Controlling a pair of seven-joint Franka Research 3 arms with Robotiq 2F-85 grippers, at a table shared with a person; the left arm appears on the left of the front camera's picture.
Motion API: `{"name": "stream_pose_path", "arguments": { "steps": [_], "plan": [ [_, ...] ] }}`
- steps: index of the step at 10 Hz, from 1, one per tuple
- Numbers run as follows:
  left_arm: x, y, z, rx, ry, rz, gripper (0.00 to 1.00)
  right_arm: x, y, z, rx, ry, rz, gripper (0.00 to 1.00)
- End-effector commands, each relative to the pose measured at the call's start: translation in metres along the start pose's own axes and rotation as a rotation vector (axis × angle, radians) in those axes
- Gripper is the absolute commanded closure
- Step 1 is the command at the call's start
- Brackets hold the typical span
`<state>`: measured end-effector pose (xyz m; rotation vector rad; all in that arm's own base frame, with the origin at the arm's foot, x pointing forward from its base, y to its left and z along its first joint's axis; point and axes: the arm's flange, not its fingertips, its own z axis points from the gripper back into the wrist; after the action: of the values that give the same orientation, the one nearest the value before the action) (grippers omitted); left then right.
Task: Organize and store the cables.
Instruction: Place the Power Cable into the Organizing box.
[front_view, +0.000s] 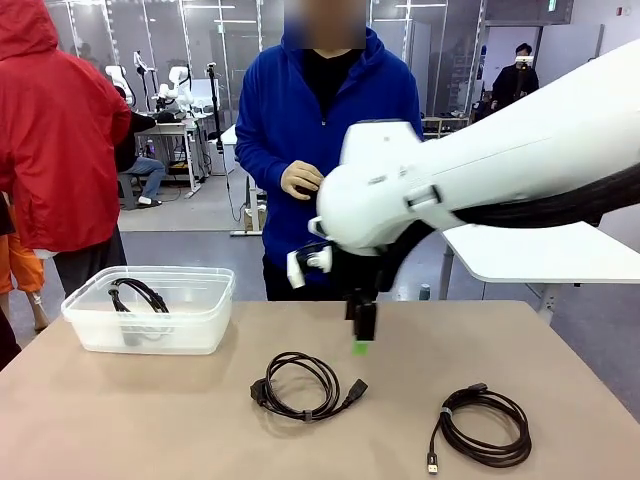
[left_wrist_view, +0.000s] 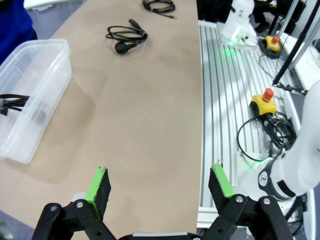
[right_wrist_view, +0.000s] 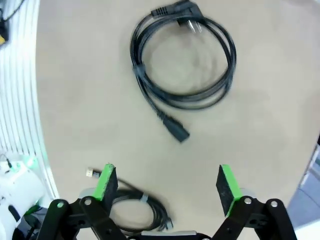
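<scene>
1. A smooth, matte tan tabletop (front_view: 150, 420) is seen, with a person in a blue hooded top (front_view: 290, 110) standing beyond its far edge.
2. A clear rectangular plastic tub (front_view: 200, 300) with rounded corners and a rolled rim is set along the far edge, toward the far left corner. A glossy black coiled cord (front_view: 140, 295) is lying inside it; its ends cannot be made out.
3. A black rubber-sheathed power cord (front_view: 305, 385) is laid flat as a loose round coil about midway between the left and right edges. A chunky moulded pronged plug is seen at one end and a blocky connector at the other.
4. A thinner black cord (front_view: 482, 425) is wound into a tighter oval coil and ends in a small flat metal tip. It is laid toward the right edge, well apart from the power cord.
5. The right gripper (right_wrist_view: 167, 182) is pointed straight down over bare tabletop, just to the right of the power cord. Its black, green-padded jaws are spread wide, with nothing between them.
6. The left gripper (left_wrist_view: 160, 187) is held above the near edge, close to the near left corner. Its jaws are likewise spread wide and nothing is gripped.
</scene>
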<state>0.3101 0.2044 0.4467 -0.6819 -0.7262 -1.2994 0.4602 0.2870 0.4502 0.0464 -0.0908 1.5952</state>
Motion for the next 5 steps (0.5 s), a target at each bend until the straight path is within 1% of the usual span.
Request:
{"name": "stream_pose_path", "arguments": {
  "steps": [1,3,4,5],
  "plan": [
    [0.002,0.000,0.000,0.009,-0.012,-0.003,0.00,-0.066,0.029,0.009,-0.075,-0.084,-0.042,0.00],
    [0.002,0.000,0.000,0.009,-0.012,-0.003,0.00,-0.138,0.053,0.010,-0.164,-0.223,-0.157,0.00],
    [0.002,0.000,0.000,0.009,-0.012,-0.003,0.00,-0.170,0.059,0.003,-0.198,-0.297,-0.193,0.00],
    [0.002,0.000,0.000,0.009,-0.012,-0.003,0.00,-0.200,0.065,-0.003,-0.242,-0.361,-0.194,0.00]
  ]
}}
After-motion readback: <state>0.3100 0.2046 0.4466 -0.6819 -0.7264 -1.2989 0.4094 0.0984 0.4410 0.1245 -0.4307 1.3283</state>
